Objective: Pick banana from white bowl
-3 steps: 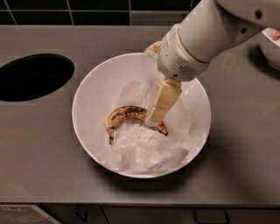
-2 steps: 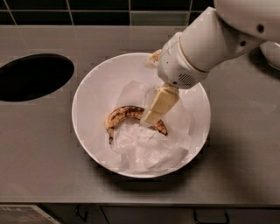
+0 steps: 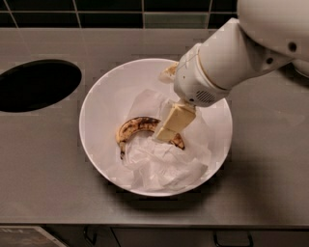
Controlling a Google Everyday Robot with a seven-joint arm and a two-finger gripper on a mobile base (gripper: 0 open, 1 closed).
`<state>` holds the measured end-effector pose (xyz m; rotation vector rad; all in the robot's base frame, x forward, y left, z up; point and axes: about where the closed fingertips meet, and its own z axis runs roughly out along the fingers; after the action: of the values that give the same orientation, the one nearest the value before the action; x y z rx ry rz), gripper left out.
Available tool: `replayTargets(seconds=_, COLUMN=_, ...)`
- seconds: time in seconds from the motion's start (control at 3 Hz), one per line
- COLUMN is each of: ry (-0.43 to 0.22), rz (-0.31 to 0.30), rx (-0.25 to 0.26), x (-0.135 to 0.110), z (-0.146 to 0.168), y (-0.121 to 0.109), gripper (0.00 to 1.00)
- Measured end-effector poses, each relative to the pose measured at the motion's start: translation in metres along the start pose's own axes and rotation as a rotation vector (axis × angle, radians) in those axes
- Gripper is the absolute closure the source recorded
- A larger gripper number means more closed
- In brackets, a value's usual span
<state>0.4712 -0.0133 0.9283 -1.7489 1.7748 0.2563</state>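
Note:
The banana [image 3: 137,128], small, curved and blotched brown-black, lies on crumpled white paper in the middle of the white bowl [image 3: 96,108]. Its thin stem points toward the bowl's lower left. My gripper [image 3: 166,106] reaches in from the upper right on a thick white arm and is open. One cream-yellow finger [image 3: 174,123] hangs right over the banana's right end and hides part of it. The other finger [image 3: 169,72] peeks out behind the wrist near the bowl's far rim. The banana rests in the bowl and is not held.
The bowl stands on a grey metal counter [image 3: 43,164]. A dark oval hole [image 3: 36,84] opens in the counter at the left. A dark tiled wall [image 3: 111,12] runs along the back. The counter's front edge is near the bottom of the view.
My gripper has moved down and a little left, and the near finger still covers part of the banana's right half. The banana and the bowl have not moved.

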Motion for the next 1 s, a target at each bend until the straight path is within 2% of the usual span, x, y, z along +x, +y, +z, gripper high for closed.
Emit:
replayTargets(seconds=0.33, ry=-0.003, rz=0.014, rx=-0.001, x=0.001, z=0.003, y=0.002, gripper=0.35)
replayTargets(seconds=0.67, ry=-0.004, rz=0.014, rx=-0.001, x=0.001, z=0.003, y=0.002, gripper=0.47)
replayTargets(seconds=1.0, ry=-0.012, rz=0.019, rx=-0.023, x=0.003, z=0.014, y=0.002, gripper=0.47)
